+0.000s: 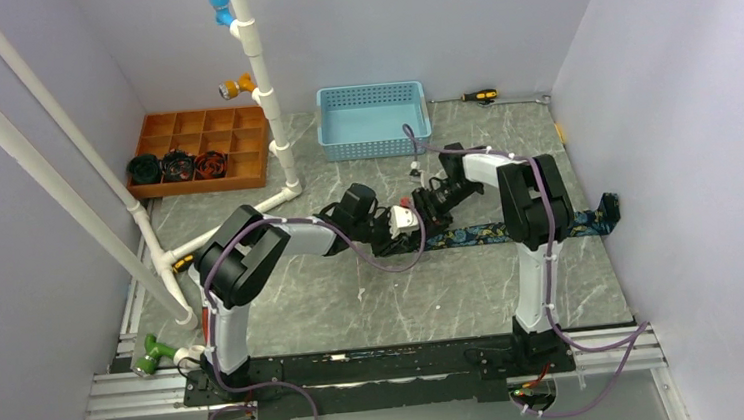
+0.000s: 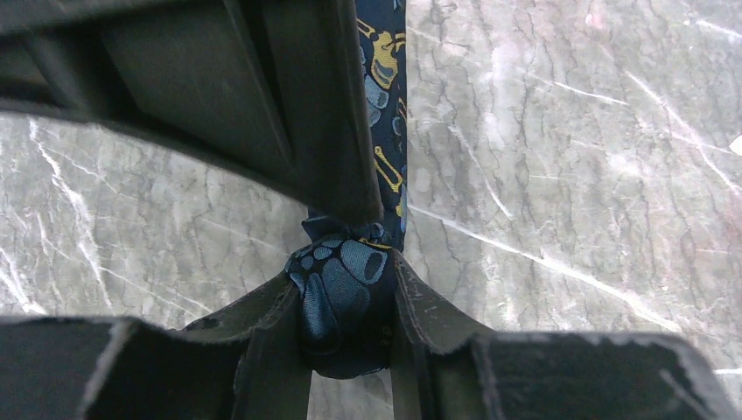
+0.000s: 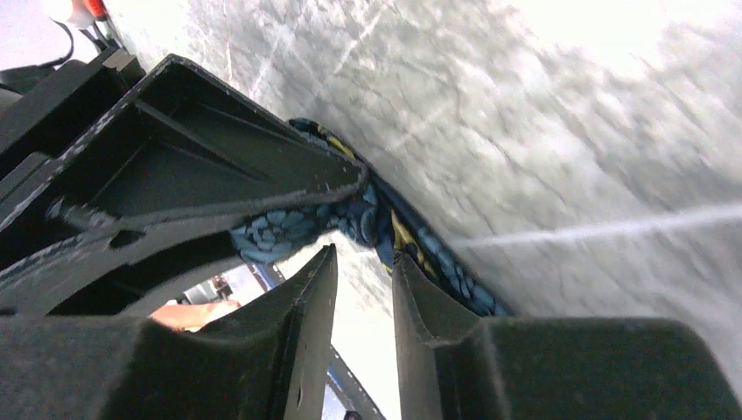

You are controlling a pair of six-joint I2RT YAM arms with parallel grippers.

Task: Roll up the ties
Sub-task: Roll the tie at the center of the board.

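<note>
at mid-tabletop (image 1: 355, 302), the left pincer (image 2: 343, 293) grips the bunched, part-rolled end of the tie (image 2: 385, 96). the rest of the tie lies flat, its long axis running off toward the robot's right edge. the right pincer (image 3: 363, 267), fingers narrowly parted on nothing, hangs just beside that roll. any further rolling looks bound to travel rightward along the strip.

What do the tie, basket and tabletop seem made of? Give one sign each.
Tie: soft woven fabric, faint sheen, perhaps silk or polyester; it bunches in soft folds. Basket: blue plastic, moulded perforated walls. Tabletop: grey marble look, white veins; possibly laminate.
</note>
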